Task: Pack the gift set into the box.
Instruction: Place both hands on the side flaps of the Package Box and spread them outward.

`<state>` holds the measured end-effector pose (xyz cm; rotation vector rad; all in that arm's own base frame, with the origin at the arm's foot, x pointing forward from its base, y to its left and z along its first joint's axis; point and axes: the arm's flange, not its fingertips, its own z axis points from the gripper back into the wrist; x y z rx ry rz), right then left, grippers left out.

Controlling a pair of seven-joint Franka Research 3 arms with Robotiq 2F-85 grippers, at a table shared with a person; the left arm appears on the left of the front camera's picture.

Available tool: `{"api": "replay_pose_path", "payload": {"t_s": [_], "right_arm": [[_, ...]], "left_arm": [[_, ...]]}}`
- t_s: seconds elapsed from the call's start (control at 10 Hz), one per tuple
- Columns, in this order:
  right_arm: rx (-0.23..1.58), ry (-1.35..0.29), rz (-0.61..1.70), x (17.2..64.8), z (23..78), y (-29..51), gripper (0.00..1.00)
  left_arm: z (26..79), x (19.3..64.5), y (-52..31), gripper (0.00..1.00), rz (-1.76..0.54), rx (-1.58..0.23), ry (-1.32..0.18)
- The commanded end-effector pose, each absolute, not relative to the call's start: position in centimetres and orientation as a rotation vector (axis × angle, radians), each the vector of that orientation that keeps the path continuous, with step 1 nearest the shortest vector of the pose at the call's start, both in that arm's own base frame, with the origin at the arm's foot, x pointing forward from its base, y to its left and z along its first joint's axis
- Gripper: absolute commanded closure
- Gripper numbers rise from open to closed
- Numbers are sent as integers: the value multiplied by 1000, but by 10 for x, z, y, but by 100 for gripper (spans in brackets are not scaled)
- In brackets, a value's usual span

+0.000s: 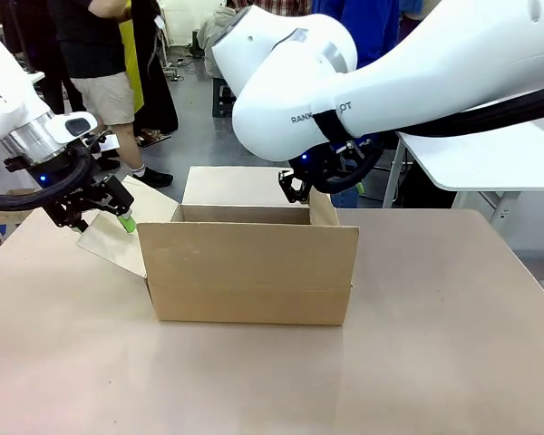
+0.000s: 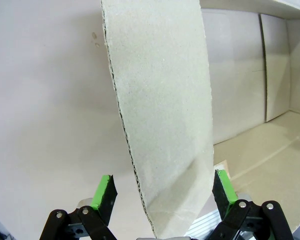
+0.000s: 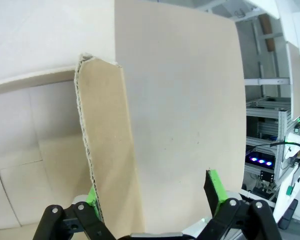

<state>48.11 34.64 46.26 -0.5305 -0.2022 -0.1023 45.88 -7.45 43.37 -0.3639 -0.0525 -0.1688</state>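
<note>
Left tool (image 2: 163,184): released; I see it astride the left flap (image 2: 160,100).
Right tool (image 3: 152,192): released, astride the right flap (image 3: 180,100).
Box (image 1: 249,272): its long axis runs from tool to tool.

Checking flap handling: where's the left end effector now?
Front view, picture left: the left end effector sits open astride the left flap of the box, one finger either side.

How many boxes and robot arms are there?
Box: 1
Arms: 2, left arm and right arm
Total: 3
</note>
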Motion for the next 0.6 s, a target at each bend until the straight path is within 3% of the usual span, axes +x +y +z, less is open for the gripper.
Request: {"api": "replay_pose_path", "payload": {"t_s": [0.0,0.5], "right_arm": [[-465,-220,-38,468,476,317,0],[-209,-205,87,470,478,236,0]], "left_arm": [[436,457,-74,0,-162,-354,-54],[436,457,-74,0,-162,-354,-54]]}}
